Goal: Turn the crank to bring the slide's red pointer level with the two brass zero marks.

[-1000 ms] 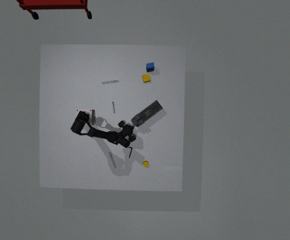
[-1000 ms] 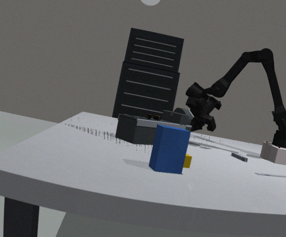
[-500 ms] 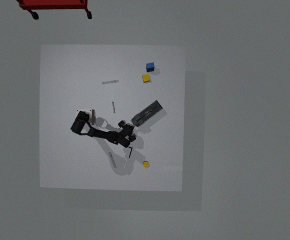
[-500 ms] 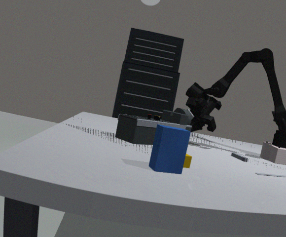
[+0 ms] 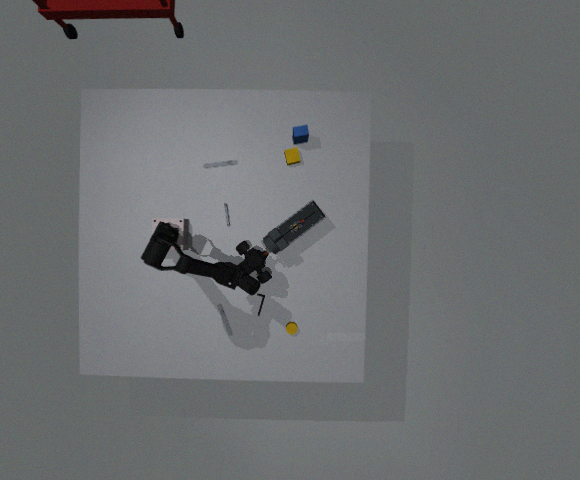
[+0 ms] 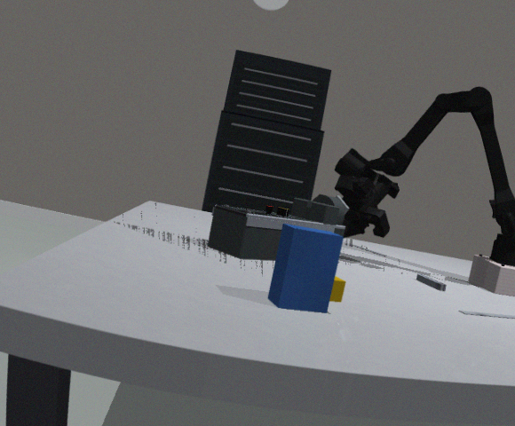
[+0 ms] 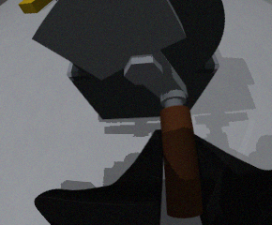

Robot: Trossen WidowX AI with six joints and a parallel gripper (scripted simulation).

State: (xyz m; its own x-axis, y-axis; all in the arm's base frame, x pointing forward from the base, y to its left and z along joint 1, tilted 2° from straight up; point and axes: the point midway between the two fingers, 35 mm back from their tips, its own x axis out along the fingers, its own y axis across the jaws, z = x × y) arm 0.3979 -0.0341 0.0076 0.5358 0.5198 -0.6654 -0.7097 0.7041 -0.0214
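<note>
The dark machine (image 5: 312,208) (image 6: 227,232) (image 7: 127,102) lies diagonally on the table. Its red pointer (image 5: 302,221) (image 6: 269,209) stands apart from the brass marks (image 5: 295,226) (image 6: 282,211), offset toward the end away from the crank. In the wrist view the grey crank arm (image 7: 173,85) carries an orange-brown handle (image 7: 177,123) (image 5: 265,253). My gripper (image 7: 169,134) is shut on that handle, a black finger on each side of it. The pointer and marks are out of the wrist view and very small in the top and exterior views.
A blue block (image 5: 300,135) (image 6: 310,270) and a yellow block (image 5: 292,156) (image 6: 337,289) stand beyond the machine. A yellow disc (image 5: 292,328) and a black hex key (image 5: 261,304) lie on the other side. Grey bars (image 5: 220,164) (image 5: 226,214) lie nearer the arm's base.
</note>
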